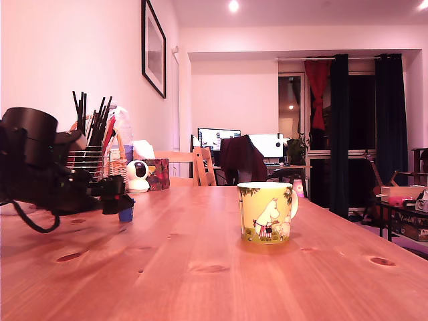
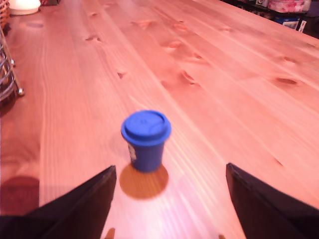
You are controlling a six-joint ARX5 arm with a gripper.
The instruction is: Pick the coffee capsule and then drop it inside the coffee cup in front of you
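Observation:
The coffee capsule (image 2: 145, 140), a small blue pod with its flared rim on top, stands on the wooden table (image 2: 224, 89). My gripper (image 2: 170, 169) is open, its two dark fingers (image 2: 87, 201) spread wide just short of the capsule, which lies nearer the one finger. In the exterior view the gripper (image 1: 122, 198) hangs low at the left, with the capsule (image 1: 126, 215) showing just below its tip. The coffee cup (image 1: 266, 212), a yellow-green mug with a white cartoon figure, stands upright on the table well to the exterior view's right of the gripper.
A wire rack (image 1: 90, 159) with dark sticks, a small white round device (image 1: 138, 176) and a patterned box (image 1: 158, 174) stand at the back left of the table. The rack's edge (image 2: 7, 74) is close by in the wrist view. Chairs (image 1: 200, 167) are beyond the table.

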